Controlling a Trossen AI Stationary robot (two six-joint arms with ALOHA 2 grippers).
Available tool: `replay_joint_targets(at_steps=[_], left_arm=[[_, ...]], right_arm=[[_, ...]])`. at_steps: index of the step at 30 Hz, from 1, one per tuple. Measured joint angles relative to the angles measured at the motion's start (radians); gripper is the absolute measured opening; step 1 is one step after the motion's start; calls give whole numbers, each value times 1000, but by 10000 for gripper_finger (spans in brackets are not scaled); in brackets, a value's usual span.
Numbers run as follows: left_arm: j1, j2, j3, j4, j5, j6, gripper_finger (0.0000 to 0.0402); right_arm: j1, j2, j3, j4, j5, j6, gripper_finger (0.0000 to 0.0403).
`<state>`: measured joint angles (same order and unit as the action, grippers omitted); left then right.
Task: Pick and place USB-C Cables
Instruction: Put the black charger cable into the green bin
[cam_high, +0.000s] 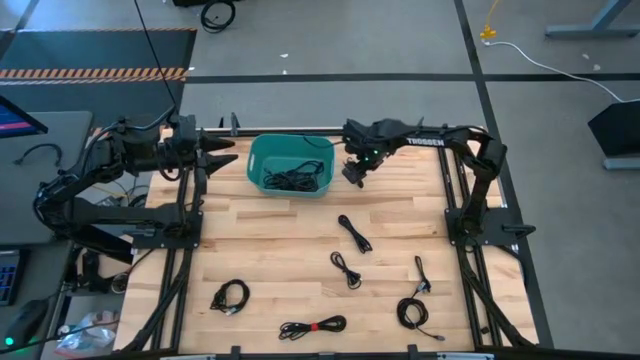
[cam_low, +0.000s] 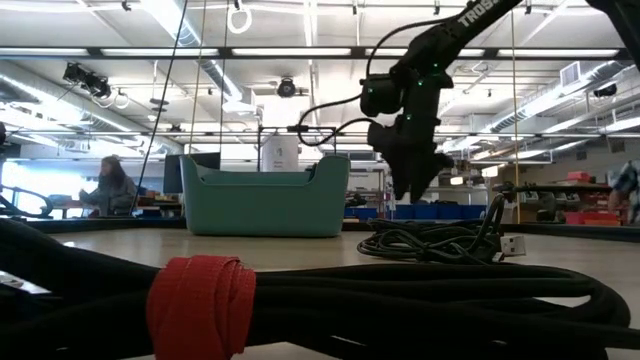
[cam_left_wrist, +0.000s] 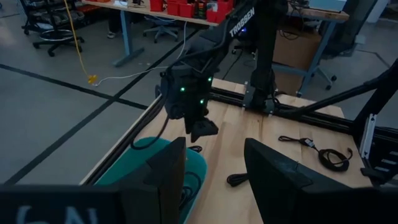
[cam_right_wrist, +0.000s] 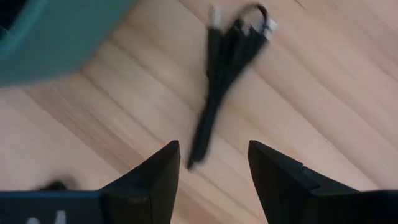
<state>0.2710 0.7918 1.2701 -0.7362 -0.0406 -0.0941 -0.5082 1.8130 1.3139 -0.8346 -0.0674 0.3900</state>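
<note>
Hovering: right pincer (cam_high: 353, 180) open, empty | beside teal bin (cam_high: 256, 165)

Overhead, table-level and both wrist cameras share the teal bin (cam_high: 290, 165).

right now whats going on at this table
A two-arm robot is sorting USB-C cables into a teal bin. Some cables already lie in it; six more are on the table. The right gripper, open and empty, hangs beside the bin, above the nearest cable. The left gripper waits open at the bin's other side.
</note>
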Motion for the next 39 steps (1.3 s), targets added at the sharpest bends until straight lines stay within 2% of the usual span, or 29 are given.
replay_joint_targets(at_steps=[5,12,21,28,31,34,39], left_arm=[[0,0,0,0,0,-3,172],[0,0,0,0,0,-7,172],[0,0,0,0,0,0,172],[0,0,0,5,0,1,172],[0,0,0,5,0,1,172],[0,0,0,5,0,0,172],[0,0,0,6,0,0,172]], right_arm=[[1,0,-17,63,18,2,217],[6,0,-18,79,22,5,220],[30,1,-125,131,9,58,220],[31,2,-203,250,-12,112,215],[31,2,-220,253,-4,138,197],[31,2,-229,251,0,157,159],[31,2,-232,253,-20,153,45]])
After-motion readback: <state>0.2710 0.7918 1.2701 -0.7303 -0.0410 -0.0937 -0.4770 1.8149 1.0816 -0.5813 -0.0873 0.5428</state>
